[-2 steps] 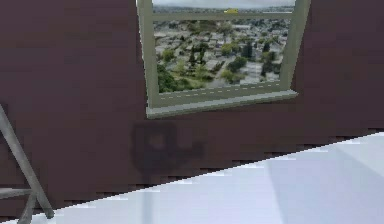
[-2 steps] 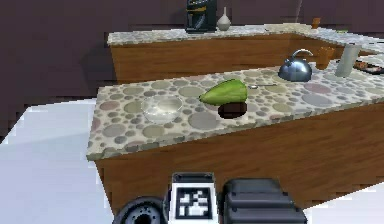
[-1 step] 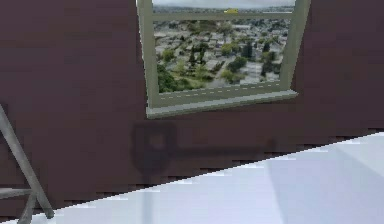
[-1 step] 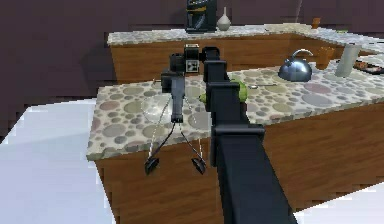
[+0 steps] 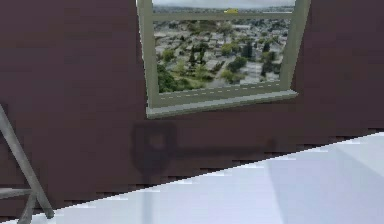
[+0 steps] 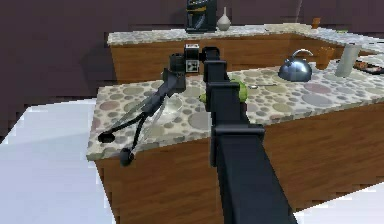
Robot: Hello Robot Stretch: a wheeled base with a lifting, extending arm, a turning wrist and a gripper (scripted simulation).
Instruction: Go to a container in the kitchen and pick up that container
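Observation:
In the arm side view the dark arm (image 6: 232, 140) reaches out over a pebble-topped kitchen counter (image 6: 300, 100). At its end sit the white marker squares (image 6: 188, 58), and the gripper (image 6: 114, 146) slants down toward the counter's near left corner. A pale, glassy shape (image 6: 173, 103) lies on the counter by the base of the fingers, so I cannot tell whether the gripper holds anything. A small green thing (image 6: 241, 92) sits on the counter just right of the arm. Farther right stand a grey kettle (image 6: 295, 68), an orange cup (image 6: 323, 57) and a pale upright cylinder (image 6: 347, 60).
A second counter (image 6: 150, 38) runs along the far wall with a dark coffee machine (image 6: 200, 14) and a small vase (image 6: 224, 15). White floor (image 6: 45, 170) lies left of the near counter. Ahead is a dark wall with a window (image 5: 222, 50); a grey metal frame (image 5: 22, 175) stands at the forward view's left.

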